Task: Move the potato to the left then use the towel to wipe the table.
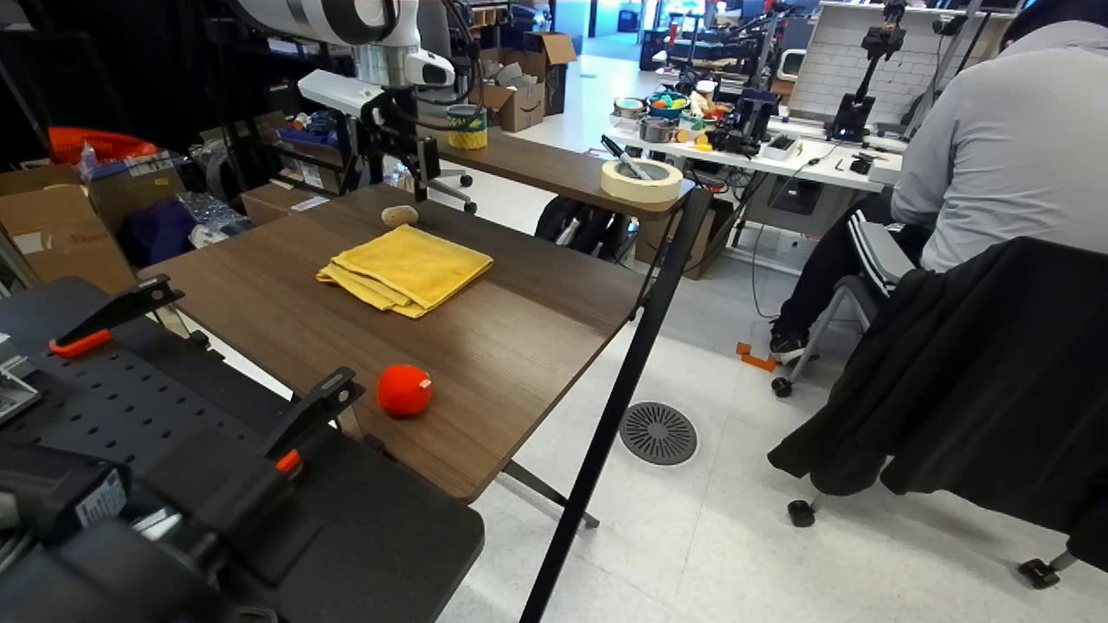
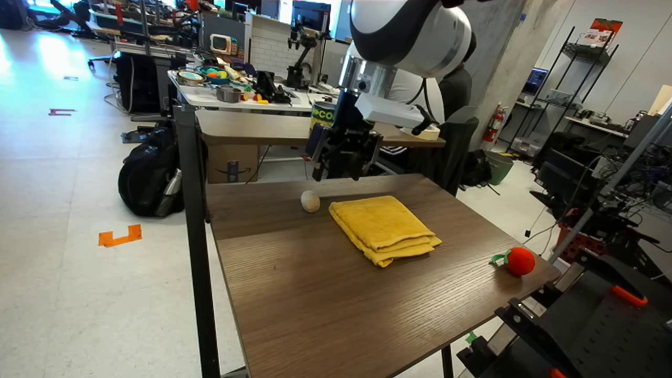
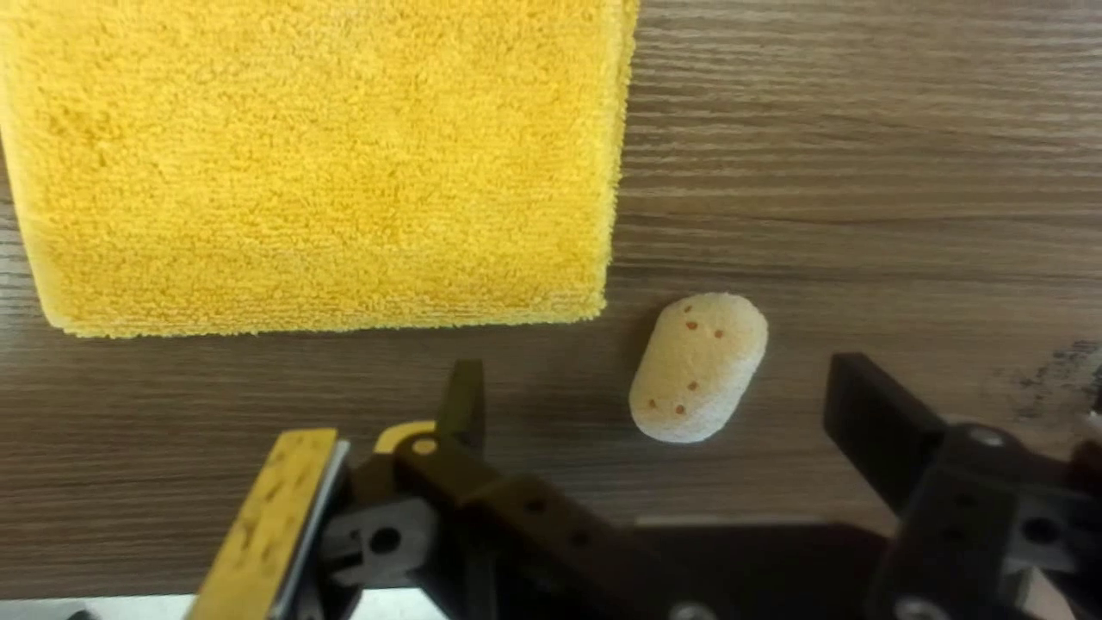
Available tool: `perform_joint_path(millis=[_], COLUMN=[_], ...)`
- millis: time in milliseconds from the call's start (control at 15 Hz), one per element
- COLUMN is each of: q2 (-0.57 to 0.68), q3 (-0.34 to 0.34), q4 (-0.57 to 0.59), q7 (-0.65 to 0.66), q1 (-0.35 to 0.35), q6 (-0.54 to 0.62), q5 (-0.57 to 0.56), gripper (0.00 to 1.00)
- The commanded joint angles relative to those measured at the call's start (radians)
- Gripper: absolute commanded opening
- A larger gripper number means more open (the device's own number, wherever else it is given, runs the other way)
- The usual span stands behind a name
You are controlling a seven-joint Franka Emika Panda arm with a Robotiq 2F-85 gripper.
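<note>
The potato, a pale tan oval with small brown spots, lies on the brown wooden table in both exterior views (image 1: 400,215) (image 2: 310,201) and in the wrist view (image 3: 699,368). The folded yellow towel lies flat beside it, a small gap apart, in both exterior views (image 1: 411,264) (image 2: 386,226) and in the wrist view (image 3: 327,172). The table (image 1: 519,324) (image 2: 315,304) is bare around them. My gripper (image 2: 337,175) is open and empty above the table's far end. In the wrist view the potato shows between the spread fingers (image 3: 656,372), not touching them.
A red tomato-like toy (image 1: 404,394) (image 2: 520,261) lies near the table edge by a black cart (image 1: 363,536) with clamps. A raised shelf (image 1: 537,164) (image 2: 257,126) behind the table holds a tape roll (image 1: 640,183) and a can (image 1: 467,128).
</note>
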Motion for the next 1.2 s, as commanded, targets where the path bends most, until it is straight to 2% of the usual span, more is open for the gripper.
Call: perform_joint_path(millis=[0, 1000, 1133], q2=[0.003, 0.003, 0.007], q3=[0.003, 0.003, -0.012], q4=[0.004, 0.003, -0.059], q7=[0.003, 0.004, 0.008], q1=[-0.001, -0.001, -0.017], q6=[-0.002, 0.0, 0.085], q5=[-0.004, -0.004, -0.002], gripper=[1.0, 1.0, 1.0])
